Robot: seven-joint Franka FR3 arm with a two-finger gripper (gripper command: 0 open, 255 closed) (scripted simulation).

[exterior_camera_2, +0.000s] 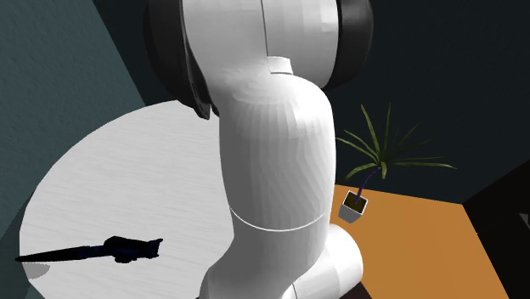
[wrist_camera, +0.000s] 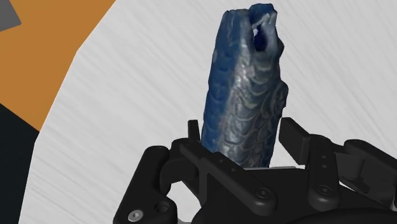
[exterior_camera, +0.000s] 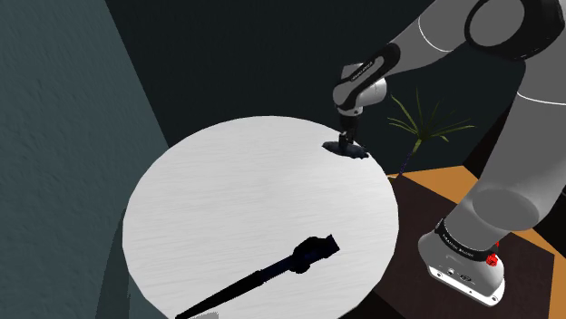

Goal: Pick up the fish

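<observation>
The fish (wrist_camera: 245,83) is dark blue and scaly, and it lies on the round white table (exterior_camera: 245,199) near the rim on the shoulder view's right. In the shoulder view it is a small dark shape (exterior_camera: 356,151) under my hand. My black gripper (exterior_camera: 347,141) points straight down onto it. In the wrist view the gripper (wrist_camera: 242,137) has a finger on each side of the fish, not yet clasping its near end. The fish's far end sticks out beyond the fingertips. It rests at table level.
A long dark object lies across the table's near side. A small potted plant (exterior_camera: 422,127) stands past the table edge on an orange floor (exterior_camera_2: 408,246). My stand (exterior_camera: 467,263) is at the lower right. A dark teal wall (exterior_camera: 54,118) rises at the left.
</observation>
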